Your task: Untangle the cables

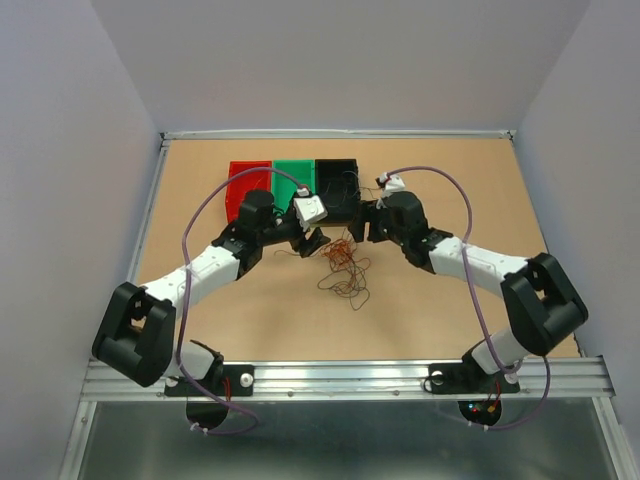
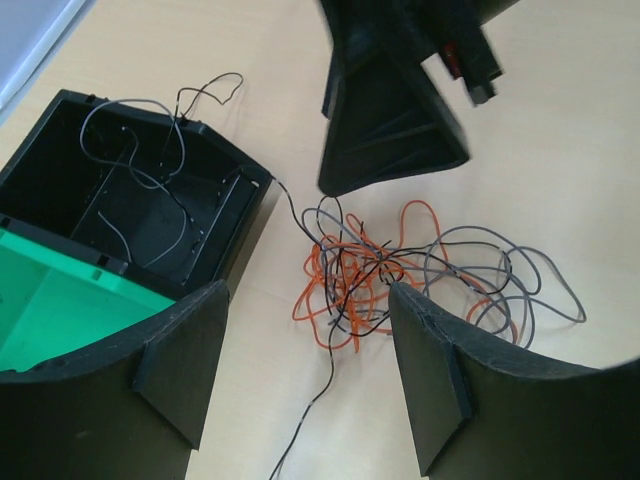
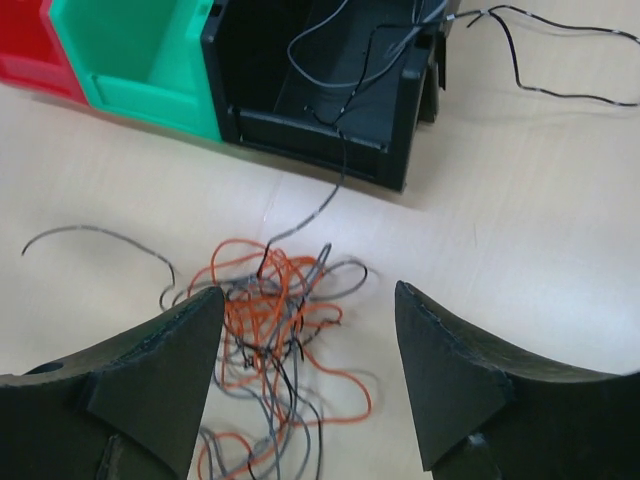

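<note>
The cables (image 1: 343,264) lie as a loose tangle of orange, grey and black wires on the tabletop, between the two arms. In the left wrist view the tangle (image 2: 385,265) sits just beyond my left gripper (image 2: 305,295), which is open and empty. My right gripper (image 3: 308,292) is open too, hovering over the tangle (image 3: 265,320) with nothing pinched. Both right fingers show, one on each side of the pile. A thin black wire (image 3: 325,200) runs from the tangle into the black bin (image 3: 395,120), where a few grey and black wires (image 2: 140,190) lie. From above, the left gripper (image 1: 313,242) and the right gripper (image 1: 364,224) flank the pile.
Three bins stand in a row at the back: red (image 1: 238,190), green (image 1: 292,172) and black (image 1: 337,170). A loose black wire (image 3: 560,60) trails right of the black bin. A raised rim (image 1: 152,210) borders the table, and purple arm cords (image 1: 470,230) arc over it.
</note>
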You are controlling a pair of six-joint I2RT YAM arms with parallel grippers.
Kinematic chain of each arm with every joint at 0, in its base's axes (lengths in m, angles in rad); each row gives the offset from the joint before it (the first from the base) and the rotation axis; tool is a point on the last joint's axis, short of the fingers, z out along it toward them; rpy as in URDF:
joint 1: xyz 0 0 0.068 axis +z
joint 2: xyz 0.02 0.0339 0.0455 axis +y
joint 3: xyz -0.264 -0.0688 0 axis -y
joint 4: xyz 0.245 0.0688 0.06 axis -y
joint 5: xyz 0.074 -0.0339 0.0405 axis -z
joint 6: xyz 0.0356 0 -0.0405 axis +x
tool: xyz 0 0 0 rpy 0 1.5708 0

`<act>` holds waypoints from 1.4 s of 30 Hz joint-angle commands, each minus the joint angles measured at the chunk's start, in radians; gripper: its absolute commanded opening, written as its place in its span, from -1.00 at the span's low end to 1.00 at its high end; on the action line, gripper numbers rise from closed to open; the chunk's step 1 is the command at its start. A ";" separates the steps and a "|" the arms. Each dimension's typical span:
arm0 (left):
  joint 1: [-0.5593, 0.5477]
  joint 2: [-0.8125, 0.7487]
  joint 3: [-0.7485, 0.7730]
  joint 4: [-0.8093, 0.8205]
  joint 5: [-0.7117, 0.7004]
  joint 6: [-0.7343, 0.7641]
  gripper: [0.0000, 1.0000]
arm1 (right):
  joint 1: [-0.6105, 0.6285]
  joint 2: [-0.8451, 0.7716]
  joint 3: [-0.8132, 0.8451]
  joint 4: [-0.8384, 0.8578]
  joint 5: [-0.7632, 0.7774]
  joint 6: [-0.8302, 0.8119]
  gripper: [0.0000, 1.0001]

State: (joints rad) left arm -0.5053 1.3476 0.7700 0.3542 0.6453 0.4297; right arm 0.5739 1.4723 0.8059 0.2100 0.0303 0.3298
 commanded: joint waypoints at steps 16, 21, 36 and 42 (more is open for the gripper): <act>-0.015 -0.004 0.051 0.006 -0.088 0.030 0.50 | -0.003 0.319 0.299 0.037 0.036 0.104 -0.39; -0.016 -0.008 0.051 0.005 -0.090 0.029 0.50 | -0.002 0.244 0.251 0.057 -0.124 0.069 -0.99; -0.007 -0.152 -0.020 0.077 -0.081 -0.017 0.47 | -0.002 -0.388 0.030 0.245 -0.242 -0.009 -0.99; 0.053 -0.307 -0.092 0.159 -0.036 -0.081 0.53 | -0.002 -0.409 0.038 0.307 -0.306 -0.002 -0.99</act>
State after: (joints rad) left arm -0.4835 1.1282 0.7254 0.3962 0.5743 0.3981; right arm 0.5739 1.0435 0.8494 0.4587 -0.2207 0.3431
